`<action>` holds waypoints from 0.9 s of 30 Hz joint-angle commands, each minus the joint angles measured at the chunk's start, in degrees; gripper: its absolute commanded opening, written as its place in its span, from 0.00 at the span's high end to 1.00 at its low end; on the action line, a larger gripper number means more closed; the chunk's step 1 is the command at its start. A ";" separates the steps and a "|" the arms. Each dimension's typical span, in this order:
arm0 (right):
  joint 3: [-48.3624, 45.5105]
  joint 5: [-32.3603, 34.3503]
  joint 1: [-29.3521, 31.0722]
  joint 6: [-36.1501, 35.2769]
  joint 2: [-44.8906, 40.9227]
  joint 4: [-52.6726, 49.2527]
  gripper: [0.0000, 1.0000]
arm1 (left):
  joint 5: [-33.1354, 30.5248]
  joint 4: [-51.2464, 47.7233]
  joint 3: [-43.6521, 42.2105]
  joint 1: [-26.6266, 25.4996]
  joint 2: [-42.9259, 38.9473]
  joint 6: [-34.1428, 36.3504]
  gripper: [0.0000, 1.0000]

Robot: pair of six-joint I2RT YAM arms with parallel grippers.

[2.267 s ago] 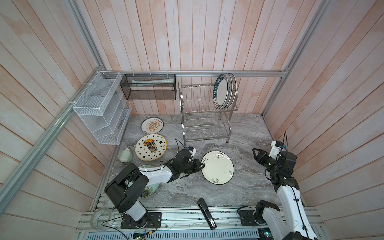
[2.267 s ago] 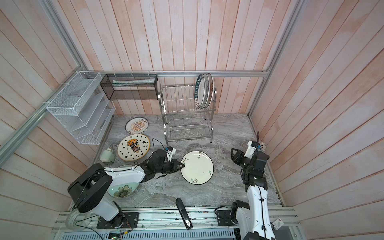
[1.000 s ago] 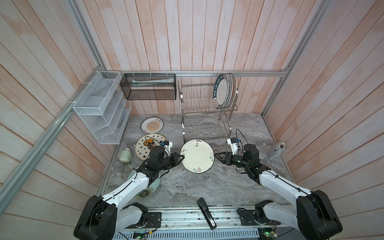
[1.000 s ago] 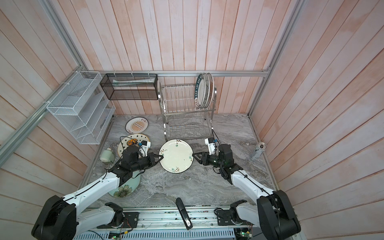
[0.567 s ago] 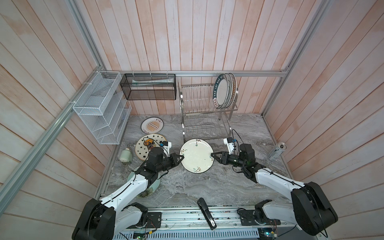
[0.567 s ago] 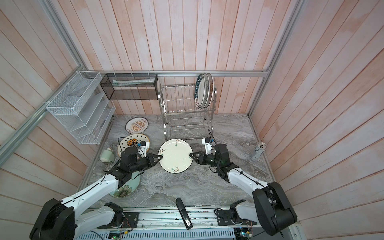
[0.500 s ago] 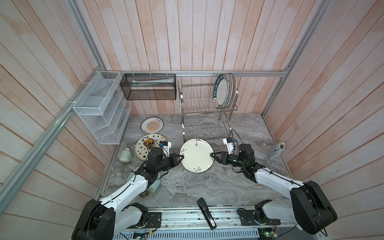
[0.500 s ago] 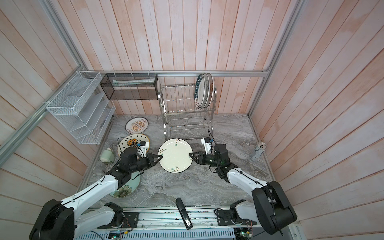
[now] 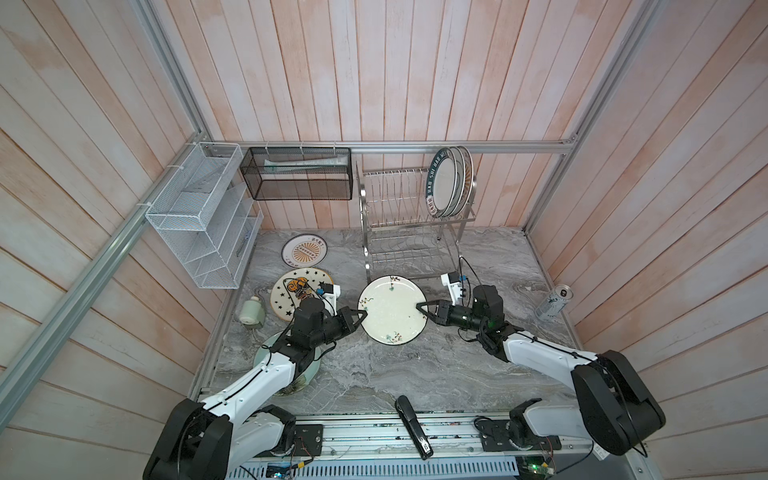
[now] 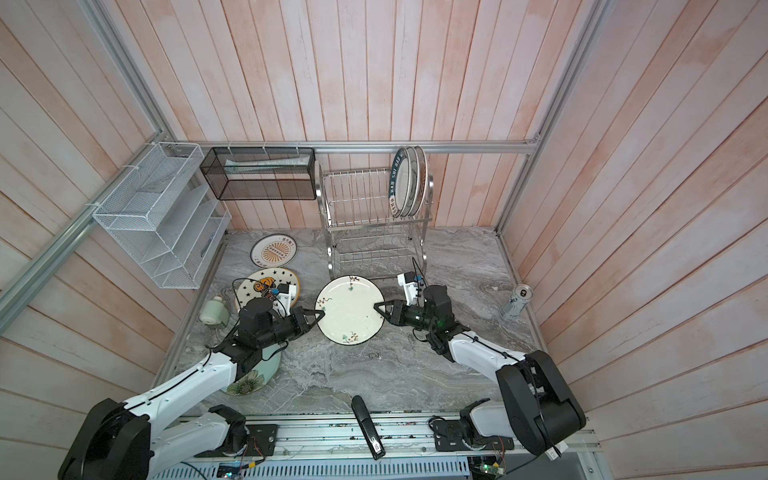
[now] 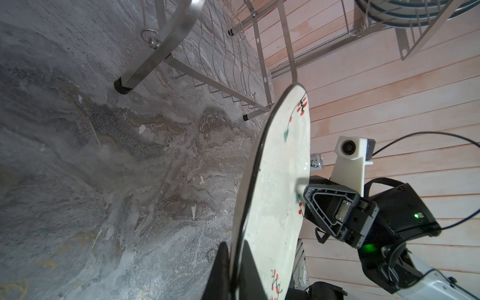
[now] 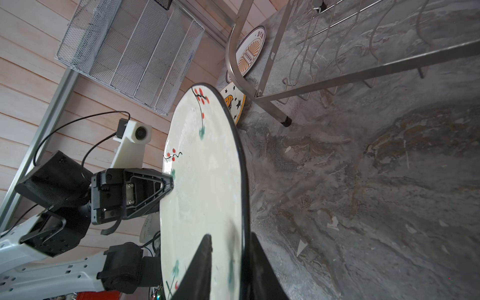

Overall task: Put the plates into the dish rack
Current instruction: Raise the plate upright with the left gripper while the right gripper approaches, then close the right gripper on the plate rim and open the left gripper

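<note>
While the white mesh organizer (image 9: 199,216) and black mesh basket (image 9: 297,174) hang on the left and back walls, the action sits lower down on the grey marble worktop (image 9: 374,374). Over there lie a sunburst plate (image 9: 304,250) and a star plate (image 9: 291,291), flat, just beside each other. A pale green flower plate (image 10: 249,380) hides under the left arm, and only a top view catches its bloom.

Now the left claw (image 9: 362,314): clamped hard on the left rim of the cream floral plate (image 9: 392,309). Both top views show that plate as a full disc, right in front of the dish rack (image 9: 399,208). The left wrist view gives it nearly edge-on instead, two dark fingers (image 11: 220,272) pinching either side of the rim, worktop behind it. It looks lifted clear.

Up on the rack's top tier, right end, three plates (image 9: 446,183) stand upright in their slots, the front one with a teal lettered rim.

Across to the right claw (image 9: 420,308), at the plate's opposite rim. The right wrist view shows its fingers (image 12: 202,259) straddling that edge, one over the face, one behind. Whether they pinch it, I cannot tell.

Far right, a drinks can (image 9: 555,303) stands alone; the left wrist view glimpses it past the plate.
</note>
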 commanded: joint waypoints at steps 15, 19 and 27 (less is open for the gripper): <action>3.60 -3.19 1.93 1.34 0.47 2.23 0.95 | 0.42 5.21 0.83 0.03 -2.27 -0.46 0.96; 3.55 -1.96 1.93 1.82 -0.47 1.74 1.00 | -0.08 4.44 1.10 0.03 -2.35 -0.54 0.86; 3.73 3.79 1.84 0.16 -2.41 -3.35 1.00 | -0.72 3.05 1.01 0.08 -2.42 -0.55 0.69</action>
